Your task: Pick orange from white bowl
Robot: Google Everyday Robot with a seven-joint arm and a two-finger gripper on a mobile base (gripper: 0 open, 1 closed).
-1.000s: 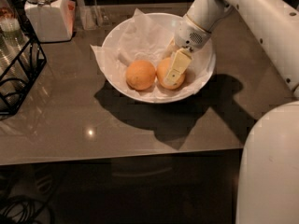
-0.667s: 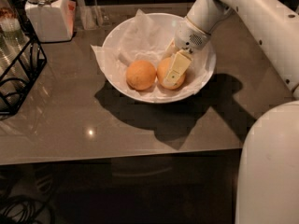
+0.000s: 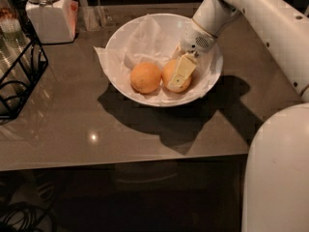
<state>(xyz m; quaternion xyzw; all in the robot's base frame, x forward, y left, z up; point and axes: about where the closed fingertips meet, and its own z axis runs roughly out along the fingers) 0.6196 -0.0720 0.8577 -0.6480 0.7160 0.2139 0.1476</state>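
Right of centre inside the white bowl (image 3: 133,94), on crumpled white paper (image 3: 145,37), the orange (image 3: 168,74) sits just beside a second, deeper-coloured orange (image 3: 146,78) on its left. My gripper (image 3: 180,72) reaches in from the upper right of the frame, resting against the orange; whether it is clamped I cannot tell. A white lidded jar (image 3: 46,14) stands upper left on the table (image 3: 96,129).

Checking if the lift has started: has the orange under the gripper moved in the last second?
No. The orange rests at the same spot in the white bowl, beside the other orange, with the gripper over it.
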